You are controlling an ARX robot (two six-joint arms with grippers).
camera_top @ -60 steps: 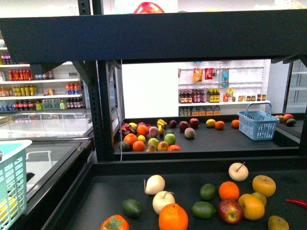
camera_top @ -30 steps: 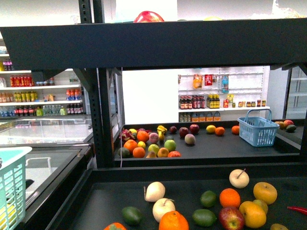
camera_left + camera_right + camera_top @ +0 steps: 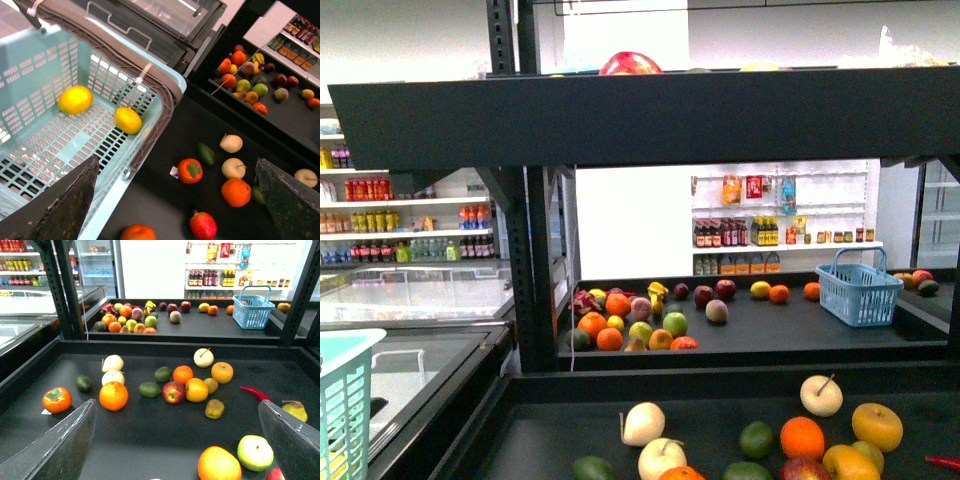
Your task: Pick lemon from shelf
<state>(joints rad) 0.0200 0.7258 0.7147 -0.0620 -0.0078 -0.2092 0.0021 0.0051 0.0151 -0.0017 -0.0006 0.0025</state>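
Fruit slid lower in front view; shelf (image 3: 650, 115) dropped too

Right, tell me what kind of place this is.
Most likely a grocery store or a mock-up of one: loose fruit on a black tiered shelf, white wall shelves of bottled drinks, and a blue shopping basket.

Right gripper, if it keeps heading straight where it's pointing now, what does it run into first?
The right gripper, jaws open, points across the black shelf tray. Straight ahead lies bare tray, then probably the red apple and yellow-orange fruit cluster, though depth is hard to judge.
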